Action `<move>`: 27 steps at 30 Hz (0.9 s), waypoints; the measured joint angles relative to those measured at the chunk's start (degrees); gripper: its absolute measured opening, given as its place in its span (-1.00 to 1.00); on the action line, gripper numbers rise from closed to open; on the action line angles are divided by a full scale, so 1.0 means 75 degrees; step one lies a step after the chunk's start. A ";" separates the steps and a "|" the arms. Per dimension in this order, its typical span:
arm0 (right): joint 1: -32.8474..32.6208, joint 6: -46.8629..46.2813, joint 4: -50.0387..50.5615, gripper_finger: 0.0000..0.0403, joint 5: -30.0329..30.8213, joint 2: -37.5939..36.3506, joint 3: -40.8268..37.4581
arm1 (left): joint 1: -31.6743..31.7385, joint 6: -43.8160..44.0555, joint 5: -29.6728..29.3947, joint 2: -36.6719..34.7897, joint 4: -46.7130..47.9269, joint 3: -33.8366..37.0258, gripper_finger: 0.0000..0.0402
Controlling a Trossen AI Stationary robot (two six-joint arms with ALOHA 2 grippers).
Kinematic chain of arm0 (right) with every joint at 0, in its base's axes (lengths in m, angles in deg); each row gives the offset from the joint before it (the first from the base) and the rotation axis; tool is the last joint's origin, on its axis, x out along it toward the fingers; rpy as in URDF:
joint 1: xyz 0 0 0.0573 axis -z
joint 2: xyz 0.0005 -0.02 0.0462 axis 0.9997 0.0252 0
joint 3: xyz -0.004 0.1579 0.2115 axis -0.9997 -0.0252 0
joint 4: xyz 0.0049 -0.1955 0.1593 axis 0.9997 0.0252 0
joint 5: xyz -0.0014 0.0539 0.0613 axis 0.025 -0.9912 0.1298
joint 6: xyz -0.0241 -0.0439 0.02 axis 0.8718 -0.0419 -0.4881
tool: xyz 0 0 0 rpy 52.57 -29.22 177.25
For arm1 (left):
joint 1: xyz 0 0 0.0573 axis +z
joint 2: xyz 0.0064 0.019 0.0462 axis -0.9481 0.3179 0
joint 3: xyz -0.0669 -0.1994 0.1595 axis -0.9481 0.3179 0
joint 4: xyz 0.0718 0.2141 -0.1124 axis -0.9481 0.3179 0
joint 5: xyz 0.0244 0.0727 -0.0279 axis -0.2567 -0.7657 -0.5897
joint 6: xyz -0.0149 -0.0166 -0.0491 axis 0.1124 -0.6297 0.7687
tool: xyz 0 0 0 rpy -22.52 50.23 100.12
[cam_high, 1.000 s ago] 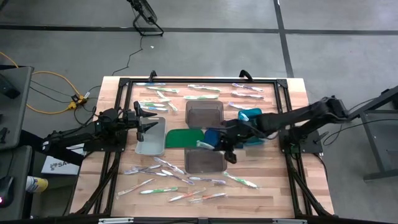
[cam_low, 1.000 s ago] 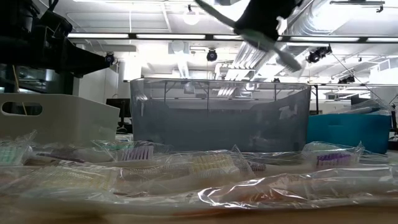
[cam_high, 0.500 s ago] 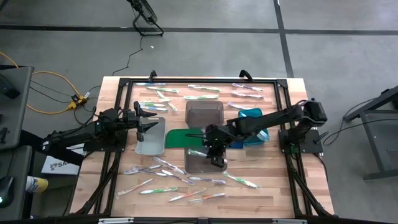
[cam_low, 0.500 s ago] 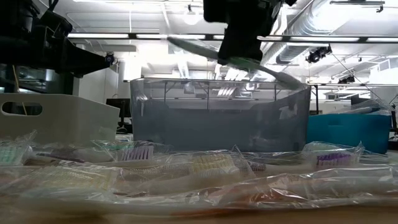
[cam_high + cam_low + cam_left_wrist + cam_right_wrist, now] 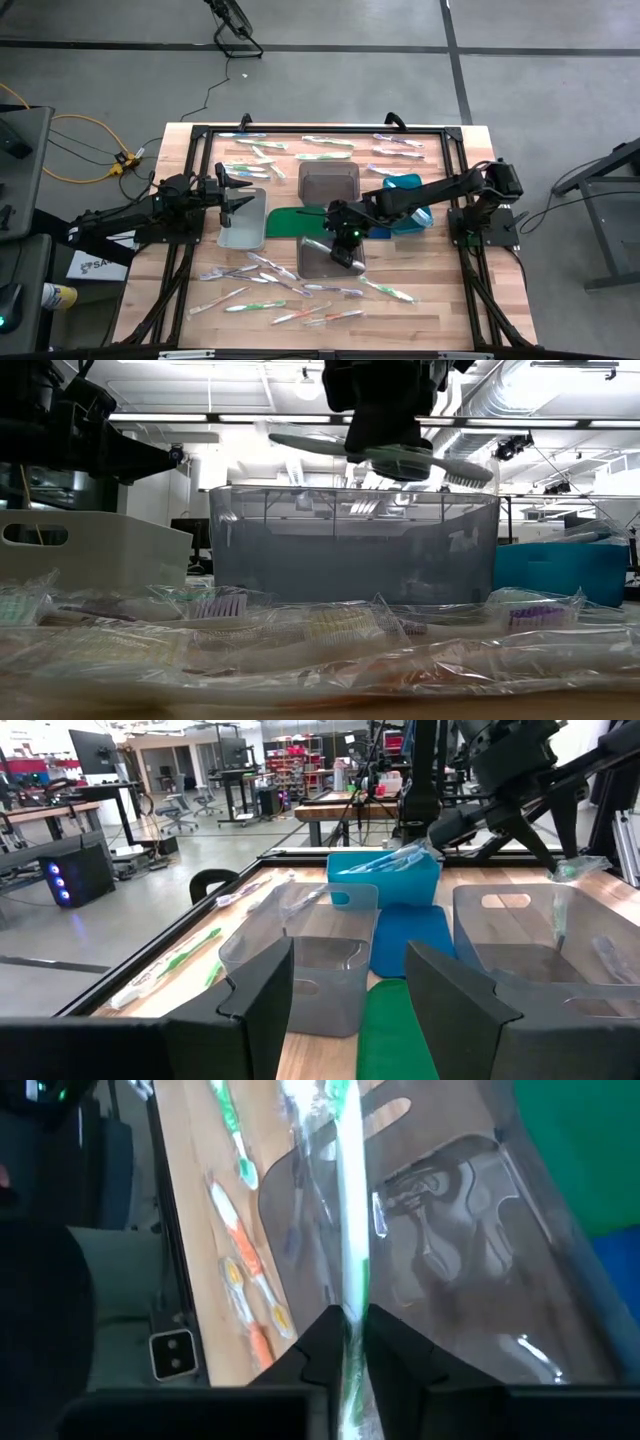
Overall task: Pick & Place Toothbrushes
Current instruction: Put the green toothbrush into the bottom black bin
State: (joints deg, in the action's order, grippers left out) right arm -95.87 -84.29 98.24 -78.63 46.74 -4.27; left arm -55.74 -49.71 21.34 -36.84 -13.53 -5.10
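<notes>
Carried across from over the blue mat point(image 5: 345, 219), the wrapped toothbrush point(image 5: 352, 1230) now hangs above the smoky grey bin point(image 5: 329, 257) nearest the front of the tabletop point(image 5: 500, 300). It is a thin white stick with a green tip, sealed in crinkled clear film, and in the low view it lies almost level under the right pincer point(image 5: 343, 237). The right wrist view shows the pincer's two dark fingers point(image 5: 322, 1342) pinched against the toothbrush from both sides, holding it. The bin below is translucent plastic with rounded corners and a cut-out handle. Around it, other packaged toothbrushes point(image 5: 300, 290) lie scattered on the pale wooden slats, their wrappers glossy and rumpled, with orange, green and purple accents. A flat green mat point(image 5: 290, 221) sits beside the blue one between the bins, and a teal bin point(image 5: 405, 186) stands further back. The left pincer point(image 5: 237, 192) hovers over the opaque pale grey bin point(image 5: 243, 228), its angular black fingers spread wide and holding nothing.
</notes>
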 joint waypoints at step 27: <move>-0.0681 -0.2600 0.1674 -0.43 -0.0609 -0.0418 -0.0006 | 0.0000 0.0000 0.0024 0.0003 0.0009 -0.0002 -0.07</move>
State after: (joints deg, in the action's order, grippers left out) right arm -100.98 -103.79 110.79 -83.20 43.61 -4.32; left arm -55.74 -49.71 21.52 -36.82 -13.46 -5.12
